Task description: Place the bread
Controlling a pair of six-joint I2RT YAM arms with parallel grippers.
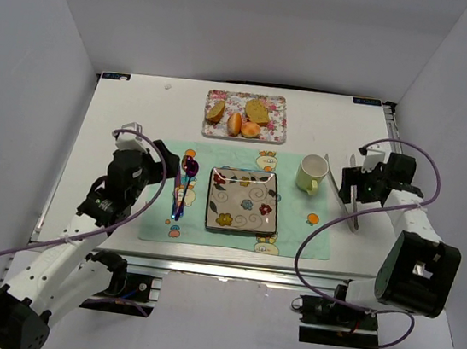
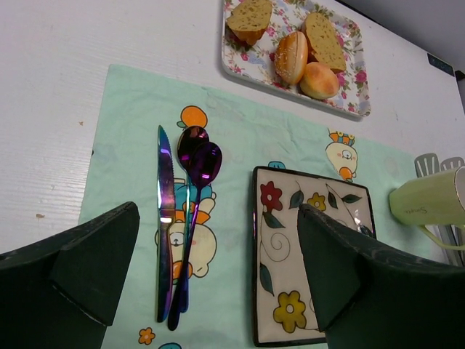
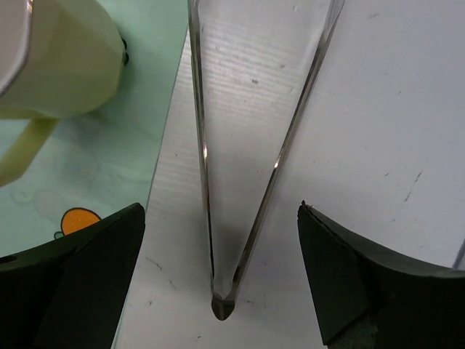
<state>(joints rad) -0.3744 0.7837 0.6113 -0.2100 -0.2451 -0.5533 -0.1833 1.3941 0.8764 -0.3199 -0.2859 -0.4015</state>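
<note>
Left hand (image 2: 218, 218) and right hand (image 3: 221, 211) gape; bread (image 2: 290, 57) lies on tray (image 2: 251, 59), seemingly touching roll (image 2: 320, 80).

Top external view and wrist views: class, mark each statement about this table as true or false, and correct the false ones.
1. The bread lies on the floral tray. True.
2. A roll sits on the square plate. False: the plate holds no food.
3. In the top view, the mug stands to the right of the plate. True.
4. The right gripper is shut on the tongs. False: it is open, with a finger on either side of the tongs, which lie on the table.
5. The knife and spoon lie to the right of the plate. False: they lie to its left.
</note>
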